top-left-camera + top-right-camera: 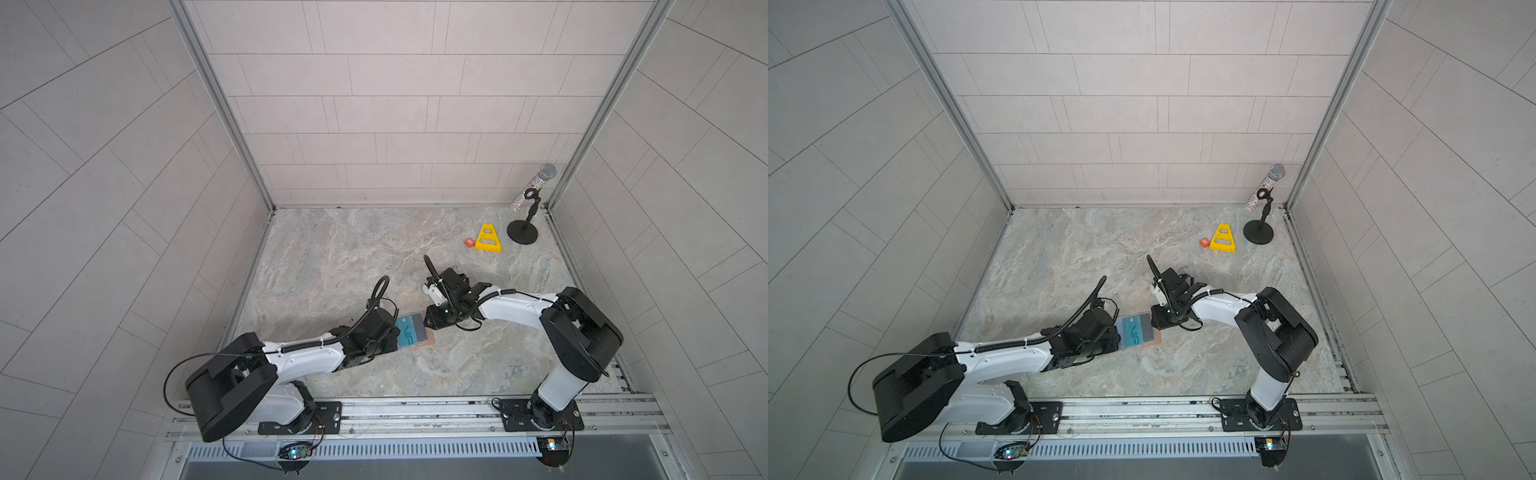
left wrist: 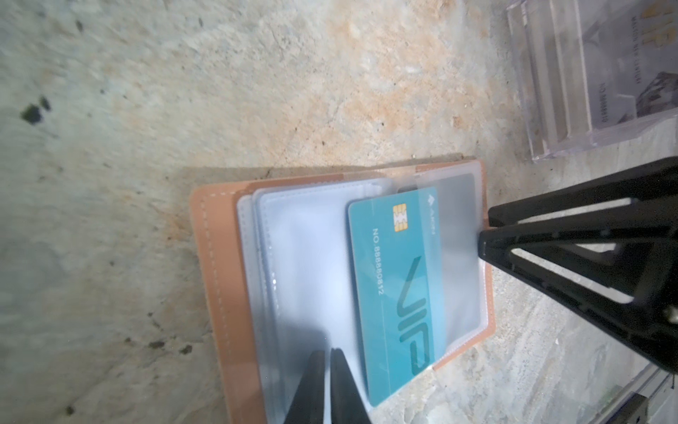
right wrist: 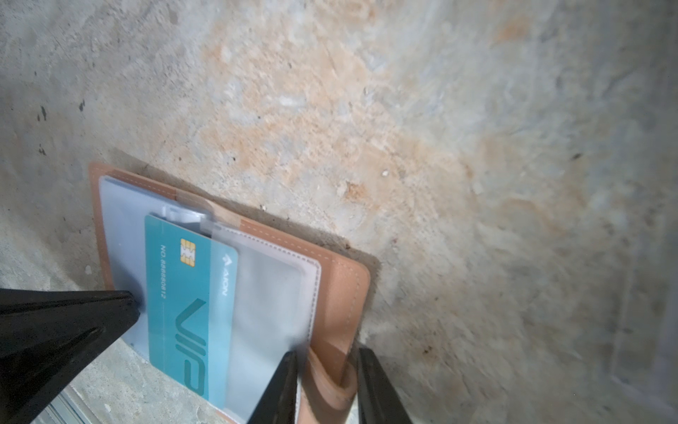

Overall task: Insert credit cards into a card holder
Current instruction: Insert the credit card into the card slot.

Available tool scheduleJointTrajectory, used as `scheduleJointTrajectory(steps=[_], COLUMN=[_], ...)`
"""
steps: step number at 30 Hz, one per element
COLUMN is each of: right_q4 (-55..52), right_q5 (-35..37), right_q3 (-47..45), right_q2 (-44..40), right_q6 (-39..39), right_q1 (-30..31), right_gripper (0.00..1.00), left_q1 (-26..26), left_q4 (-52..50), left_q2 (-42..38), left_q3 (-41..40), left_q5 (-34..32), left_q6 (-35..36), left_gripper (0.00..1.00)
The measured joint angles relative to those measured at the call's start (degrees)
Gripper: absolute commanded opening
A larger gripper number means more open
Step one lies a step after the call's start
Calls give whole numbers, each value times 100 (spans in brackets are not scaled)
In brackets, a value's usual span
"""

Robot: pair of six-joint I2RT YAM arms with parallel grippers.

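Nearest the base rail, the left gripper (image 2: 327, 352) is sitting with its jaws pressed together. Its tips are resting on the clear sleeves (image 2: 304, 264), just beside the teal card (image 2: 396, 279). Cannot tell if it is pinching a sleeve or nothing.

The card holder (image 2: 216, 257) is lying open and flat on the table (image 1: 353, 257), between the two arms. The teal card is lying across the open pages. Only one long strip of it is going under a frosted sleeve. Most of it is sticking out, and one corner is hanging past the holder's edge.

The right gripper (image 3: 326, 352) is working from the opposite side. Its jaws are narrow and sitting around the holder's tan flap, apparently clamping that cover down.

Judging progress: one card is being seated and is not fully in, so it is needing a deeper push. A dark patch under that sleeve may be a card already in; cannot tell.

Further out, a clear plastic box (image 2: 550, 110) is holding other cards (image 2: 631, 66). They are blurred, so the count is unreadable, and they are likely waiting their turn.

Farthest back, an orange block (image 1: 469, 242), a yellow triangle (image 1: 488, 239) and a microphone stand (image 1: 523, 230) are sitting well apart, not being touched.
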Motion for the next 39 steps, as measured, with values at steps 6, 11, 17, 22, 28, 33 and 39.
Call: scheduleJointTrajectory(steps=[6, 11, 17, 22, 28, 33, 39], right_q4=[9, 24, 39, 61, 74, 101, 136], right_q5=[-2, 7, 22, 22, 22, 24, 22], right_q3=[-2, -2, -7, -11, -13, -24, -37], right_q2=[0, 2, 2, 0, 2, 2, 2], right_q6=[2, 7, 22, 22, 24, 24, 24], right_q1=[0, 15, 26, 28, 28, 33, 35], right_gripper=[30, 30, 30, 30, 30, 30, 30], left_q1=[0, -9, -33, -92, -249, -328, -334], left_q4=[24, 92, -79, -448, -990, -1231, -1290], left_q2=[170, 343, 350, 350, 350, 380, 503], left_q3=[118, 238, 328, 501, 761, 922, 960], left_q5=[35, 101, 109, 22, -212, -356, -385], left_q6=[13, 17, 114, 234, 385, 461, 507], left_gripper=[10, 10, 10, 10, 10, 10, 9])
